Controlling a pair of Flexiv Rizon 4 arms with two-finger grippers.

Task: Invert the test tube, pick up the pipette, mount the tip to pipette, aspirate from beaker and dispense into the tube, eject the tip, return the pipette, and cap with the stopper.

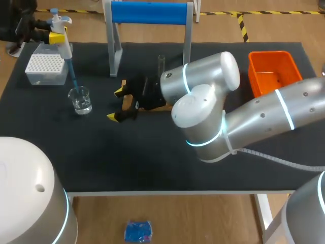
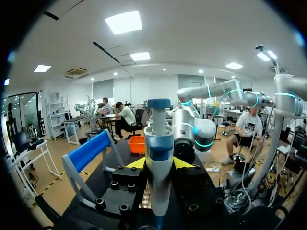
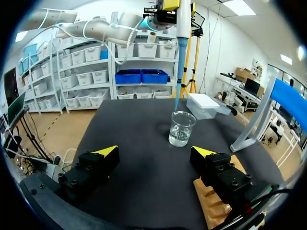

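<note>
Black matting covers the worktop (image 1: 152, 162) on which I am running both arms. My left fingers (image 2: 159, 165) are clenched on the pipette (image 2: 158, 143), one yellow tip pressed against each side of its white and blue body, which stands upright between them. The blue tip (image 3: 178, 72) mounted below those fingers points straight down, its end at the mouth of the beaker (image 3: 182, 128). The beaker holds clear liquid and stands directly ahead of my right fingers (image 3: 155, 152), apart from them. These are released and spread wide, low over the mat, with nothing between them. One of them lies over a wooden block (image 3: 218, 206). The white tip box (image 1: 46, 68) sits just beyond the beaker. The test tube (image 1: 161, 63) stands upright behind the right fingers, near the post of the blue-topped frame (image 1: 150, 12). An orange bin (image 1: 271, 71) rests well apart from both sets of fingers.
</note>
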